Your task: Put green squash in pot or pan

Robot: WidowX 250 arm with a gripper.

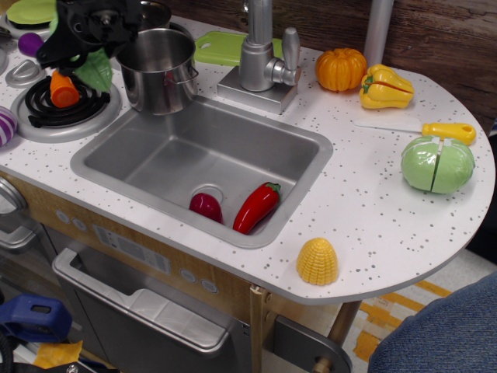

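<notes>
My black gripper is shut on the green squash, a light green ridged toy vegetable, and holds it in the air just left of the pot, above the stove burner. The tall shiny steel pot stands upright at the back left corner of the sink, open and empty as far as I can see. The squash's upper end is hidden by the gripper's fingers.
An orange carrot piece lies on the burner. A lidded lower pot stands behind. The sink holds a red pepper and a dark red vegetable. The faucet, lime board, pumpkin and corn are around.
</notes>
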